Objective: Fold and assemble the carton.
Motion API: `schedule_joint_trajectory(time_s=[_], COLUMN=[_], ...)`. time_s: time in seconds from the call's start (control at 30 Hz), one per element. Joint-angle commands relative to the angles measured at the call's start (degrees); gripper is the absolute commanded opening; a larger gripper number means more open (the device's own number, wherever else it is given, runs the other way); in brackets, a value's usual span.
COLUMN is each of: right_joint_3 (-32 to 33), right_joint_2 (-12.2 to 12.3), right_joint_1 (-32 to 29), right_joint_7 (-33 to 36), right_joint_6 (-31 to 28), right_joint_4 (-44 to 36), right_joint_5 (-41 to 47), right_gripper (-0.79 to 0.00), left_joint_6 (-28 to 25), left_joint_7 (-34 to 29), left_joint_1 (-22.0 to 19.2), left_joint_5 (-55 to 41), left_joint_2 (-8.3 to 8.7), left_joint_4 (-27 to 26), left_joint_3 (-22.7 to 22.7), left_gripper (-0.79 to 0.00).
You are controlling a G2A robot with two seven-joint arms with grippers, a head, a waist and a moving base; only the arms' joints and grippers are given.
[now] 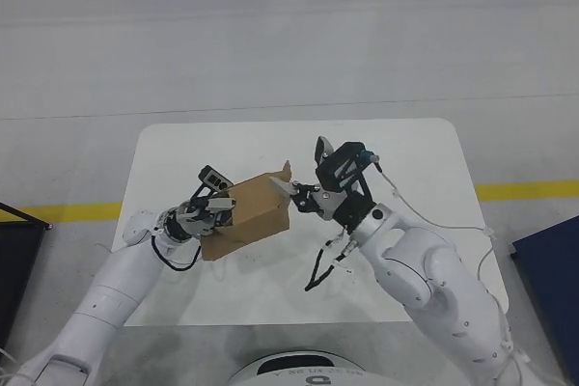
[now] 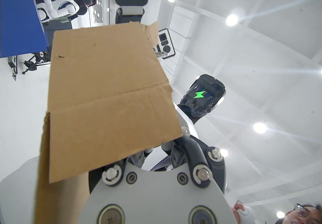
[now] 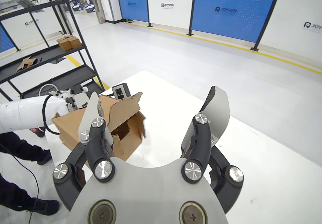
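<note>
carton (image 1: 251,217) clamped at one end by left hand (image 1: 210,212), right hand (image 3: 154,98) held wide open beside its other end, white worktop (image 1: 415,193) underneath

The top view looks steeply down from above the arms onto the white table (image 1: 434,154), with the carton (image 1: 256,207) at mid-frame. The left wrist view sits close beneath the carton, facing the ceiling (image 2: 264,64). The right wrist view looks nearly level across the table from farther back. All three share the carton.
</note>
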Motion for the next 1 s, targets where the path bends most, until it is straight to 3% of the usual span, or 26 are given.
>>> schedule_joint_trajectory(time_s=[0.0,0.33,0.43,0.6,0.73,0.87,0.97], right_joint_3=[0.34,2.77,3.38,5.15,7.30,9.73,12.18], right_joint_2=[-0.09,0.00,0.02,-0.07,-0.07,-0.04,0.04], right_joint_1=[-0.87,-5.10,-5.97,-6.82,-7.26,-7.73,-8.02], right_joint_7=[-0.86,-2.71,-0.62,-0.11,-1.06,-3.16,-4.58], right_joint_6=[0.92,0.25,-0.91,-2.26,-3.45,-5.27,-8.28], right_joint_4=[0.13,1.29,1.75,2.15,2.51,2.51,2.61], right_joint_5=[1.54,4.59,9.13,17.53,22.75,26.91,31.40], right_gripper=[-0.111,-0.080,0.000,-0.009,-0.080,0.000,0.000], left_joint_6=[0.28,0.21,0.07,-0.39,-0.14,0.27,-0.15], left_joint_7=[0.00,0.00,0.00,0.00,0.00,0.00,0.00], left_joint_1=[0.00,-0.84,-0.93,-0.80,-0.45,-0.34,-0.61], left_joint_5=[-0.02,-1.13,-1.35,-2.31,-4.14,-4.81,-3.79], left_joint_2=[0.06,-0.05,-0.01,0.01,-0.04,-0.03,0.05], left_joint_4=[-0.02,0.07,0.01,-0.47,-0.69,-0.34,-0.23], left_joint_3=[0.08,1.02,1.12,1.31,1.41,1.35,1.19], left_gripper=[-0.785,-0.785,-0.785,-0.785,-0.785,-0.785,-0.785])
